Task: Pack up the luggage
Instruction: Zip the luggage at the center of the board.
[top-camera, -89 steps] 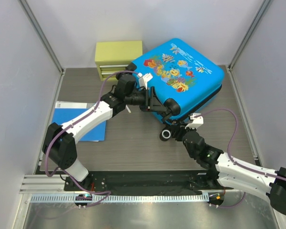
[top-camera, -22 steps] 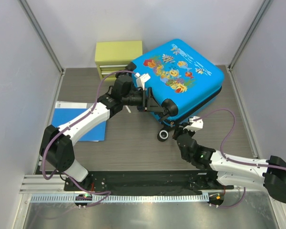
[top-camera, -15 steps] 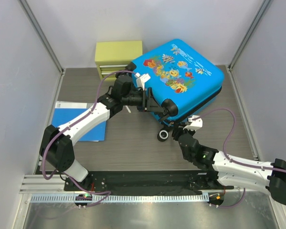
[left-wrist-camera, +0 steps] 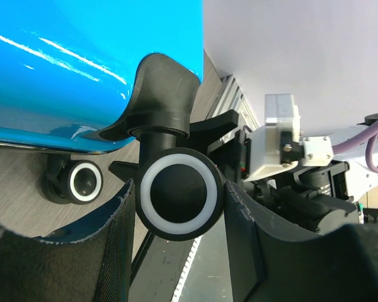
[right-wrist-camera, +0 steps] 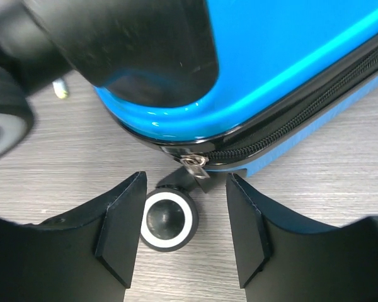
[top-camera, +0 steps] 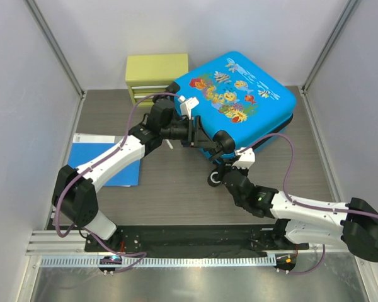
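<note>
The left claw (left-wrist-camera: 179, 189) clamps the glossy blue luggage's (top-camera: 239, 88) round, white-ringed wheel (left-wrist-camera: 176, 196). The right claw (right-wrist-camera: 185, 182) gapes over the woodgrain table (top-camera: 176, 182).

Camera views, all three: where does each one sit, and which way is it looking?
Top external: above and behind the arms, looking down at the table, the suitcase and both arms.
Left wrist: on the left arm, looking along its own fingers, closed on the suitcase's upper wheel.
Right wrist: on the right arm, facing the zipper pull between its open fingers.
Shared: both wrist views show the lower wheel.
</note>
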`<state>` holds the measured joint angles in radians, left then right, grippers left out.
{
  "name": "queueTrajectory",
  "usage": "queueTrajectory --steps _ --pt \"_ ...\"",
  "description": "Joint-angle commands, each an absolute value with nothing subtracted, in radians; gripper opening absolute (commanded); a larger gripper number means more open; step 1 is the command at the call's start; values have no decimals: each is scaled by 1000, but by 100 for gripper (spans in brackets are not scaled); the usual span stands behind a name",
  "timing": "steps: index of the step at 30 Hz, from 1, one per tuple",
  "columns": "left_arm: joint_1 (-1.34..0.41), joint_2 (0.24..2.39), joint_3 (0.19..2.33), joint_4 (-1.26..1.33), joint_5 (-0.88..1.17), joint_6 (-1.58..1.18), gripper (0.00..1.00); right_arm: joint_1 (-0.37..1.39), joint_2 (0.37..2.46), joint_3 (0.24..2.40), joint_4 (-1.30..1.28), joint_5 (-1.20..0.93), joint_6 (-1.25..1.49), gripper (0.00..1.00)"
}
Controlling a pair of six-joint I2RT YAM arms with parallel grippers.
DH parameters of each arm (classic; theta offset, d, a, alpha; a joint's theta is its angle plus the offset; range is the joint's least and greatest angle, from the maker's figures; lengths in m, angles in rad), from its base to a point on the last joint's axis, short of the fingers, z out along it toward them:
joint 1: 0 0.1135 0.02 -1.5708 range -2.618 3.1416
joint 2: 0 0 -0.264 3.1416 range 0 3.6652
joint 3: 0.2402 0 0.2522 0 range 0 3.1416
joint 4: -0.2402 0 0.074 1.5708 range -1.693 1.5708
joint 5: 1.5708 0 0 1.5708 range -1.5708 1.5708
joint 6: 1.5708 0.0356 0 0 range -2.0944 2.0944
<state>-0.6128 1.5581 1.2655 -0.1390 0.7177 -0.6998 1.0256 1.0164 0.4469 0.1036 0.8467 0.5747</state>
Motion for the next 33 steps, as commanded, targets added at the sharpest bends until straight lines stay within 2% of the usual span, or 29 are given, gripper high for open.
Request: queueTrajectory --steps 1,20,33 --pt "-512 1509 1285 14 548 -629 0 1028 1066 494 130 942 633 58" --pt "-486 1503 1273 29 558 -649 0 1026 1068 449 229 1084 610 41" --pt "-474 1506 1264 40 564 -658 0 986 1042 423 227 1117 572 40"
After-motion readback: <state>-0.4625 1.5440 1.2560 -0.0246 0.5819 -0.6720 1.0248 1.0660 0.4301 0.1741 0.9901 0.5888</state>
